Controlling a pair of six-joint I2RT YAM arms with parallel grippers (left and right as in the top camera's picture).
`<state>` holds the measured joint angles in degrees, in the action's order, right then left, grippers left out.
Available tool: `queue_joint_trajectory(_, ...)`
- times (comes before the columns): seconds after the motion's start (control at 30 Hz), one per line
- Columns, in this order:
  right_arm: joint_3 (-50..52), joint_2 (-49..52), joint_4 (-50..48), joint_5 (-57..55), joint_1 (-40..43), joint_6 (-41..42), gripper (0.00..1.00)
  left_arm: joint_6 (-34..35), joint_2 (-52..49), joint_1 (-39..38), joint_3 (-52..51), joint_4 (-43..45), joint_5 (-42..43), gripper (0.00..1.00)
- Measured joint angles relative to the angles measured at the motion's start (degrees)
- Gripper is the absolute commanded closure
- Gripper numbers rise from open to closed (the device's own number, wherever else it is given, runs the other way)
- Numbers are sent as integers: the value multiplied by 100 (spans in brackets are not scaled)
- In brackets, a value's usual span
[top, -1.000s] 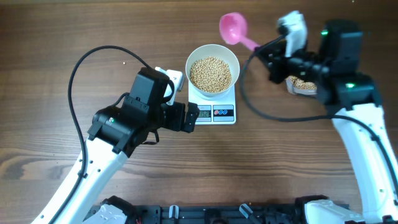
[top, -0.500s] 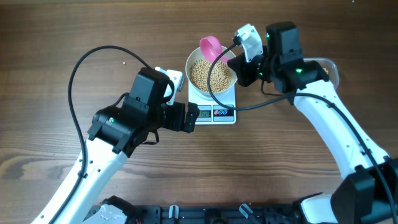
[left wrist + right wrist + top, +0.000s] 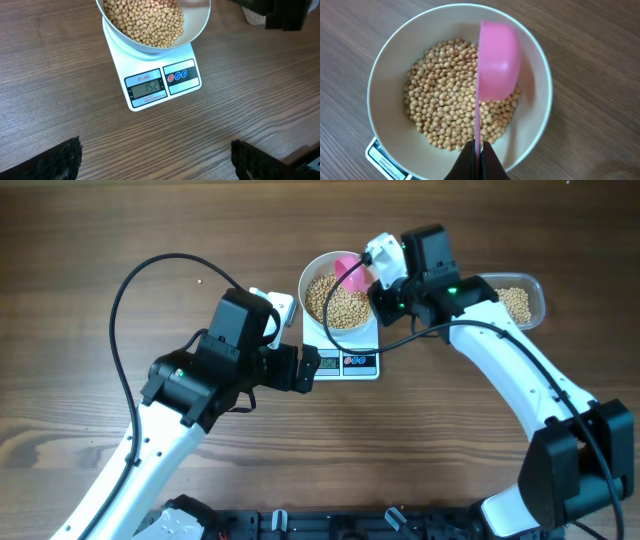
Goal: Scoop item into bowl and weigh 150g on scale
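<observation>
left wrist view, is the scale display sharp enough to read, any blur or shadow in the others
Left wrist: the scale display is sharp, no glare; the bowl is cropped at the top. Right wrist: the pink scoop is crisp and throws a soft shadow on the bowl wall. Overhead: even light, display too small to read.

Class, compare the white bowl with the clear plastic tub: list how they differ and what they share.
The white bowl is round and opaque; the clear tub is a see-through rounded rectangle. The bowl sits on the scale; the tub rests on the table. A pink scoop hangs over the bowl, not the tub. Both hold tan beans.
</observation>
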<state>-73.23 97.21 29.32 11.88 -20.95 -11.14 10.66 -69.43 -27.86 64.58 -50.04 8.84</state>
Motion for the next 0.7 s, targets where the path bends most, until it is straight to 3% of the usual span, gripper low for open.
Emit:
queue_joint_trajectory(0.27, 0, 11, -2, -535, -179, -52, 96, 0, 0, 0, 0, 0, 0, 0)
queue_joint_trajectory(0.7, 0, 129, 22, -516, -201, -52, 96, 0, 0, 0, 0, 0, 0, 0)
